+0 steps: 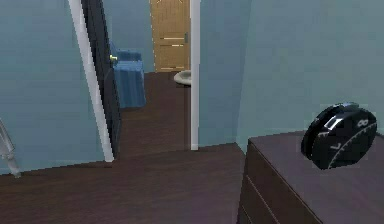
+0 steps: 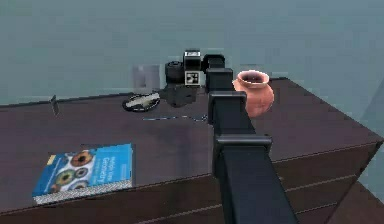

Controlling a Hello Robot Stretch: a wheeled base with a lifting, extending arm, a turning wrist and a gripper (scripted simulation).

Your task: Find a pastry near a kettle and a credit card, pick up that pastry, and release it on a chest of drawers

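The chest of drawers [image 2: 300,130] is dark brown wood, and its top spreads across the arm side view. Its corner also shows at the forward view's lower right as the chest of drawers [image 1: 290,175]. My arm [image 2: 235,140] rises from the bottom edge over the top, ending in two white marked squares. Left of them is the gripper [image 2: 178,95], low above the wood. A small dark oval thing with a pale rim [image 2: 141,101] lies just left of the gripper. I cannot tell whether the gripper holds anything.
On the chest top are a terracotta pot [image 2: 253,92], a blue book [image 2: 85,170], a thin pen-like stick [image 2: 175,118] and a small grey box [image 2: 148,75]. A round black object [image 1: 338,136] stands on the chest. An open dark door [image 1: 103,70] leads to a hallway with a blue bin [image 1: 128,78].
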